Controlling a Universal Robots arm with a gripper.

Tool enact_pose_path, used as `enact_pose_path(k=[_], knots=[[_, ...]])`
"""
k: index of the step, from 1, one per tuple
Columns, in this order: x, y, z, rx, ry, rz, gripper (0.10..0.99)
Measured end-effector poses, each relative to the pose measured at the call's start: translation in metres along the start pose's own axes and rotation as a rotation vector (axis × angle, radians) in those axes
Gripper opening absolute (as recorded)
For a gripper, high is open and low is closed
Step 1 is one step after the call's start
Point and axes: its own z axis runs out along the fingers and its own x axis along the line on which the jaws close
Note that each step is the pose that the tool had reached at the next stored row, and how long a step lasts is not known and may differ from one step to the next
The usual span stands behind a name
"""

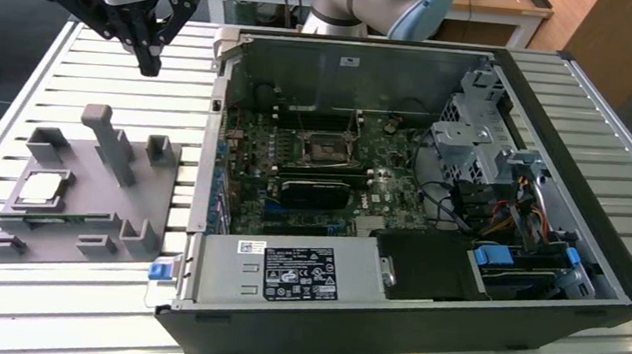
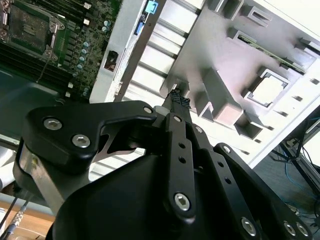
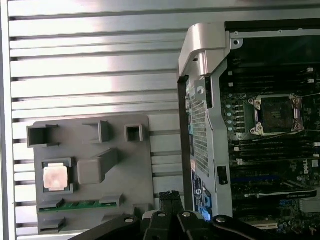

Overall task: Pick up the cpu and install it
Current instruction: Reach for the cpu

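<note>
Hanging above the slatted metal table (image 1: 25, 100), the black claw (image 1: 150, 66) has its fingers pinched together with nothing between them; both wrist views show the tips meeting too. It sits off the far end of the grey holder tray (image 1: 84, 208), near the corner of the open computer case (image 1: 314, 331). The cpu (image 1: 43, 189) lies flat in a square pocket of that tray, well apart from the claw, beside a green memory stick (image 1: 57, 220). Inside the case, the socket (image 1: 324, 149) on the motherboard holds no chip.
</note>
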Motion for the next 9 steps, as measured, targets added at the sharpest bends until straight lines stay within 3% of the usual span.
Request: enact_pose_path(k=[9], knots=[[0.0076, -0.0006, -0.0001, 0.0, 0.0001, 0.0, 0.106]])
